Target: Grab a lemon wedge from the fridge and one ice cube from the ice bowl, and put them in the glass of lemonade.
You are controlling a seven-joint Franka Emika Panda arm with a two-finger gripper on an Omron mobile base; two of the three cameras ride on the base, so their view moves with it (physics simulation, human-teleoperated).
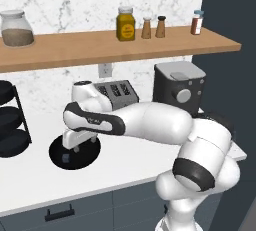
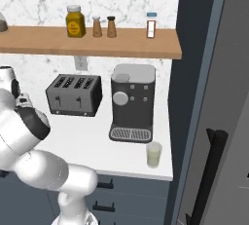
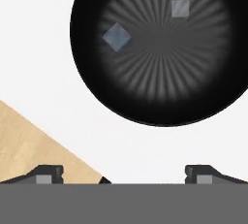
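The ice bowl point(image 3: 111, 97) is a black ribbed dish on the white counter, with two pale ice cubes point(image 3: 116, 37) point(image 3: 180, 8) inside. My gripper point(image 3: 124, 174) hangs open above its near rim, holding nothing. From the left base view, the gripper point(image 1: 74, 147) sits low over the same bowl point(image 1: 91, 155). The glass of lemonade point(image 2: 153, 154) stands at the counter's right end in front of the coffee machine. The dark grey-blue fridge point(image 2: 204, 73) rises just right of it. The lemon wedge is out of view.
A toaster point(image 1: 117, 95) and a grey coffee machine point(image 1: 180, 87) stand against the marble wall. The wooden shelf point(image 1: 100, 45) above carries jars and shakers. A black tiered rack point(image 1: 10, 120) is at the far left. The fridge's black bar handle point(image 2: 210, 170) juts out.
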